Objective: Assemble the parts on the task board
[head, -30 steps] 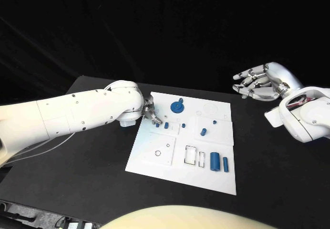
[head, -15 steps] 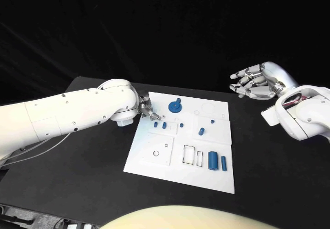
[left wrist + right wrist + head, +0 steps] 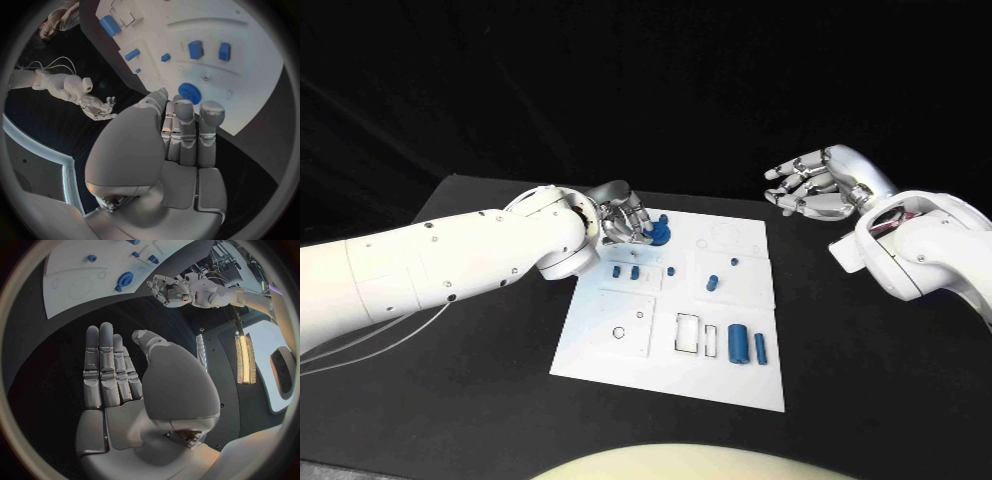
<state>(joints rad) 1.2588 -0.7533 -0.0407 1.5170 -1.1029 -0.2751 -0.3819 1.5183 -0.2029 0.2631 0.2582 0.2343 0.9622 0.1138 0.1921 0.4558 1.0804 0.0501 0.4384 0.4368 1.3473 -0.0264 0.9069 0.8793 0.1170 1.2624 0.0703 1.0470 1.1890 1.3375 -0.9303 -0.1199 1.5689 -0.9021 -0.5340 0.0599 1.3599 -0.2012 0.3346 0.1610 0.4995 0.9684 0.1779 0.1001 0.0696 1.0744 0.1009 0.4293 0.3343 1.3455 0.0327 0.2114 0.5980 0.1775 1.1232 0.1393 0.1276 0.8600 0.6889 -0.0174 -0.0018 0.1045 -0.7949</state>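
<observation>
The white task board [image 3: 603, 345] lies mid-table. A round blue part with a stub [image 3: 658, 233] stands near its far edge; the left wrist view has it [image 3: 189, 93] just past my fingertips [image 3: 185, 110]. My left hand [image 3: 625, 224] hovers beside it at the board's far left corner, fingers partly curled, holding nothing. Several small blue pieces [image 3: 635, 272] stand in the board's middle row. A thick blue cylinder [image 3: 738, 342] and a slim one [image 3: 760, 347] lie near the right edge. My right hand [image 3: 813, 186] floats open off the far right corner, its palm bare [image 3: 115, 385].
An empty rectangular slot [image 3: 687, 333] and a small round hole [image 3: 620, 333] sit on the board's near half. Black table [image 3: 459, 400] surrounds the board on all sides. My left arm [image 3: 444, 265] crosses the table's left part.
My left hand has moved from the board's left edge toward the far side, ending right beside the round blue part. The right hand drifted slightly inward. The camera view shifted too.
</observation>
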